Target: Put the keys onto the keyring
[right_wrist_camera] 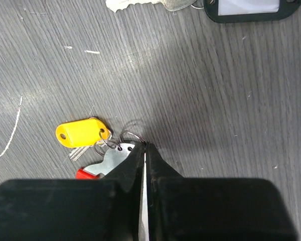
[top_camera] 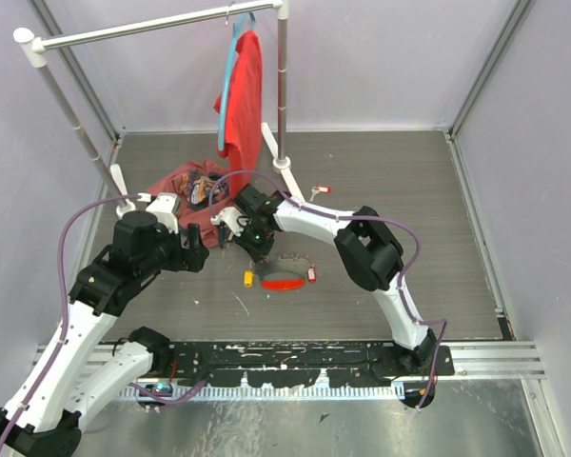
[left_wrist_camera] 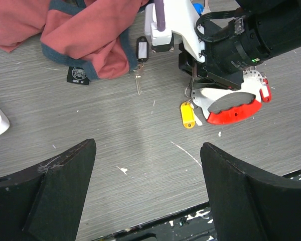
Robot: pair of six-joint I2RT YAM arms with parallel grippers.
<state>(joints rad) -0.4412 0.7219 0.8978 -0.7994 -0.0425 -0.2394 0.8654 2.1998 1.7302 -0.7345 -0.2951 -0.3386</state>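
Grey wood-grain counter carries everything. At its far side stands a white clothes rail, with a red shirt hanging from it on a blue hanger. A second reddish garment lies crumpled on the counter to the left of the rail's foot.

The two arms reach in from the near edge and meet just in front of that heap. The left tool hangs above bare counter with its fingers spread wide and nothing between them. The right tool is down at the counter with its fingers pressed together, only a sliver showing between them. Their tips touch the small split rings there, but I cannot tell whether anything is pinched.

The keyring lies flat near the middle of the counter, right under the right tool and well clear of the garment. Its long red handle is on the near side, with a small red tag at one end and the yellow tag at the other. A silver key sits beside the yellow tag, joined to the split rings.

A separate key with a black tag lies at the garment's edge, apart from the keyring. Another key with a red tag rests farther back, near the rail's foot.
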